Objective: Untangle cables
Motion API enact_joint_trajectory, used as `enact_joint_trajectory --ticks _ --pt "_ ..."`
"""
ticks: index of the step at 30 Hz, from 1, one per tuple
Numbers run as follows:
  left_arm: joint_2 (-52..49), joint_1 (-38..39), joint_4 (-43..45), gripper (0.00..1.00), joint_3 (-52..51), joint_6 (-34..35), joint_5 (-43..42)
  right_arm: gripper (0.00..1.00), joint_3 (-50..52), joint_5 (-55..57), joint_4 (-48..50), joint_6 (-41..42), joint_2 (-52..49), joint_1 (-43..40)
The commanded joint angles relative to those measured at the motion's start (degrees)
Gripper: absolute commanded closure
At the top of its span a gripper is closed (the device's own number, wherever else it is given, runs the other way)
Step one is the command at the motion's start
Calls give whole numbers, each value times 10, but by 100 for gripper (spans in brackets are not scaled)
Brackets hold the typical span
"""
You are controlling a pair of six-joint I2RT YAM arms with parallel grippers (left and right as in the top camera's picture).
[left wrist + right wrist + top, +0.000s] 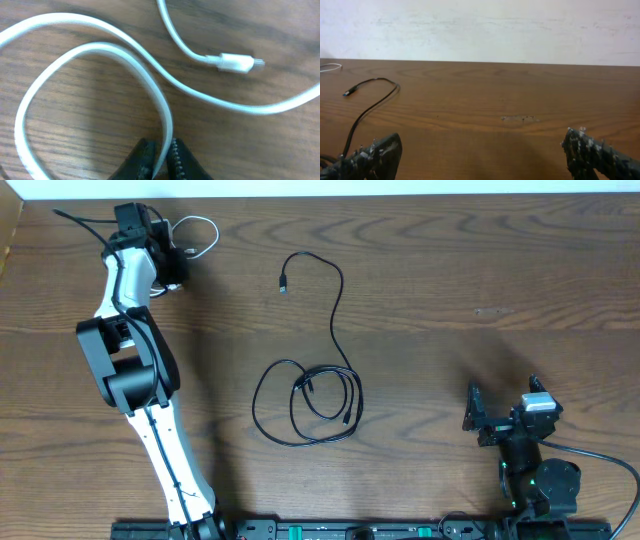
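Far left of the coiled thin black cords [305, 385], the left gripper [162, 160] is clamped on the flat white rubbery cord [165, 112]. That cord lies well apart from the coil, probably to keep it separated. Right of the coil, the right gripper [482, 150] stands fully open and holds nothing.

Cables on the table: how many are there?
3. The white cable lies far left, pinched in the left tool. One black cable trails across the middle, and another black cable is coiled with it. Their overlap could hide more.
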State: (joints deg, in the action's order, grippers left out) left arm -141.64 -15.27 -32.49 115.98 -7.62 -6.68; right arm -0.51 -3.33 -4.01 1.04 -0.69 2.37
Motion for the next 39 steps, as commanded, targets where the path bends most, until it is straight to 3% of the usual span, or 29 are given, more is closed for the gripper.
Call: enact_joint_trajectory --ticks 1,11,12,14,15,23,28,31,35,39 --pt "15 -9 23 92 -2 -3 14 1 2 1 -1 6 3 2" --pt "136 -7 207 92 55 -21 14 1 2 1 -1 6 3 2" --pt "144 -7 217 71 55 -20 14 1 2 1 -1 6 3 3" --pt "149 -7 212 6 55 -20 14 1 2 1 -1 6 3 2" --pt "149 -7 198 2 55 -20 14 1 2 1 -1 6 3 2" --pt "116 -7 78 2 37 -16 14 1 2 1 -1 6 3 2" --pt "109 -1 31 2 36 41 10 1 2 1 -1 6 3 2" --pt "109 7 16 2 36 84 -63 1 2 1 -1 6 3 2" --pt "108 27 14 2 35 86 -193 1 2 1 -1 6 3 2" --pt "108 65 -5 2 33 85 -191 1 2 1 -1 6 3 2"
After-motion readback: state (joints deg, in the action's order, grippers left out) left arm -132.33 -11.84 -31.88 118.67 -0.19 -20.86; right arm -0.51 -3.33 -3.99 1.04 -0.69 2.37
